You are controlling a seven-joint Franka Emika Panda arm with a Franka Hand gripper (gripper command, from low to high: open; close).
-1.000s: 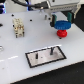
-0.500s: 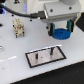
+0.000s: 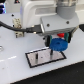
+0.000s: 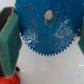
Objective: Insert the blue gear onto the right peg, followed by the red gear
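My gripper [image 3: 58, 41] is shut on the blue gear [image 3: 58, 45] and holds it flat just above the grey plate [image 3: 35, 61], close to the exterior view's right of the taller right peg [image 3: 51, 52]. The shorter pin [image 3: 38, 58] stands further left on the plate. The red gear [image 3: 62, 35] shows only as a sliver behind the gripper. In the wrist view the blue gear [image 4: 47, 25] fills the space between the green fingers [image 4: 8, 46], its centre hole visible, and a red patch of the red gear [image 4: 8, 79] shows at the corner.
The plate lies on a white table [image 3: 15, 70]. A black cable [image 3: 9, 25] and a small yellowish object [image 3: 19, 34] are at the exterior view's left.
The gripper has come down and forward with the blue gear, from above the red gear to just over the plate beside the taller peg.
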